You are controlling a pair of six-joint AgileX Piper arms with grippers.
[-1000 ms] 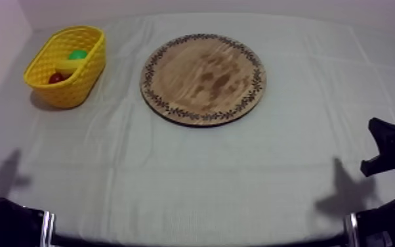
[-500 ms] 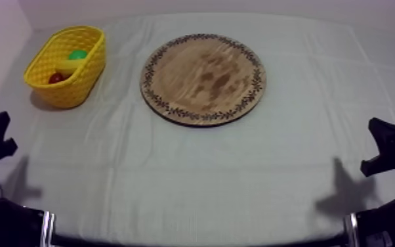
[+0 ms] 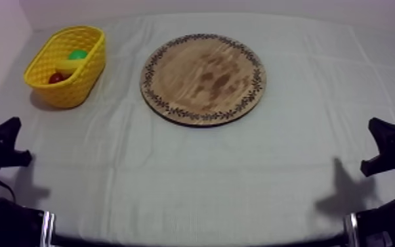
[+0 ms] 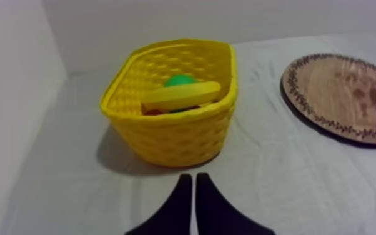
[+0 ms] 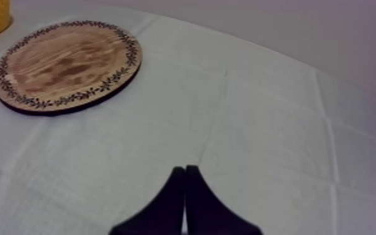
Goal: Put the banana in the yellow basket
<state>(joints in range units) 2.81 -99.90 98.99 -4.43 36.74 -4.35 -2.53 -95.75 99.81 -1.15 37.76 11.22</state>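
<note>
The round wooden board [image 3: 203, 79] is bare, matt wood with streaky brown grain and a dark printed pattern round its rim. Beside the board, the yellow basket [image 3: 77, 85] looks like moulded plastic, its walls a honeycomb lattice with a slight sheen. The banana [image 4: 181, 95] inside is smooth, softly glossy plastic. The cloth [image 3: 207, 177] over the tabletop is matt, creased grey-white fabric.

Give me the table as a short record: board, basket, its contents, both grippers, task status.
wooden board: mid-table, nothing on it
yellow basket: left side, apart from the board
banana: in the basket, lying over the other fruit
other contents: green fruit, small red fruit
left gripper: facing the basket, jaws together, holding nothing
right gripper: low at the right, jaws together, holding nothing
task status: looks done
</note>
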